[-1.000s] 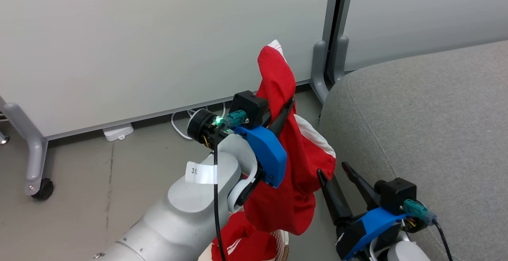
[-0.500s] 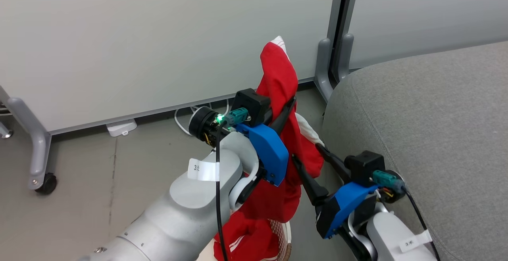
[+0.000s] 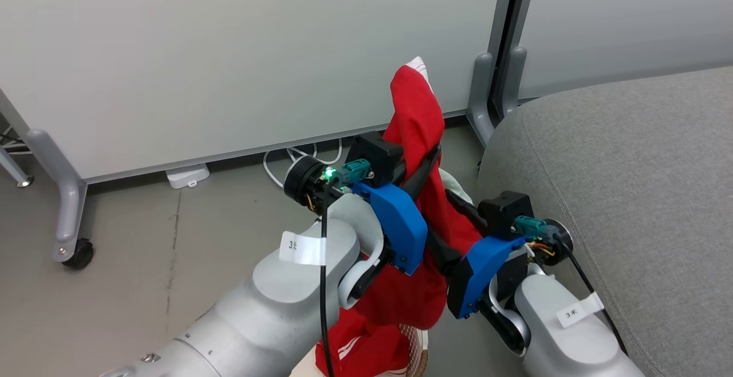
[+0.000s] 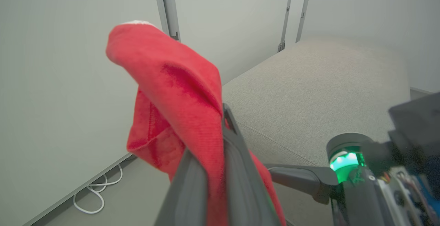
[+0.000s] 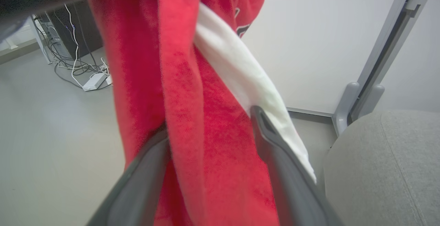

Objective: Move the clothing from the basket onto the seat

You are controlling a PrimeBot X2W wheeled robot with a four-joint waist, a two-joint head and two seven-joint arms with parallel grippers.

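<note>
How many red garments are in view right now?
2. One garment hangs pinched in the left claw, the open right claw around its lower part. The other garment lies in the basket at the head view's bottom edge. More may be hidden beneath.

Garment above basket, just left of seat, partition behind.

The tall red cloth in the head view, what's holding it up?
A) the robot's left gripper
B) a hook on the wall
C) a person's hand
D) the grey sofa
A: the left gripper is shut on the red garment, pinching it up in the air beside the sofa.
</note>
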